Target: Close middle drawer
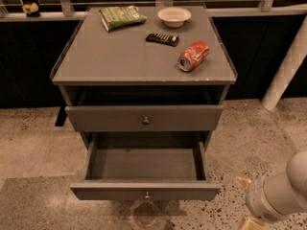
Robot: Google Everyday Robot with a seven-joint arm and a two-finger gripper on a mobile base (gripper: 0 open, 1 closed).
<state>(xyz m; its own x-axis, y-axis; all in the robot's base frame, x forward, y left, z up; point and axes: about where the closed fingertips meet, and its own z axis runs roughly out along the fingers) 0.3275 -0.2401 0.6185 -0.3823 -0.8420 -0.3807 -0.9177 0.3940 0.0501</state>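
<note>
speckled stone floor (38,143) surrounds a grey cabinet whose flat worktop (120,63) fills the upper part of the view. a dark railing runs behind it and a white post (287,68) leans at the right. near the worktop's back left corner lies a green snack bag (121,17). a white bowl (174,16) stands close to the back edge, right of centre. a small dark bar-shaped object (162,39) lies just in front of the bowl, apart from it. a red soda can (194,55) lies on its side toward the right edge.

below the front edge of the worktop sits the upper drawer (105,119), its front only a little forward, with a round knob at centre. under it the middle drawer (144,164) is pulled far out, its plain grey inside showing and its low front panel with a small knob nearest the camera.

the pincer (249,222) is low at the right, beyond the worktop's front right corner and right of the middle drawer's front panel, apart from it. it is cut by the bottom edge of the view, and it is wide open.
</note>
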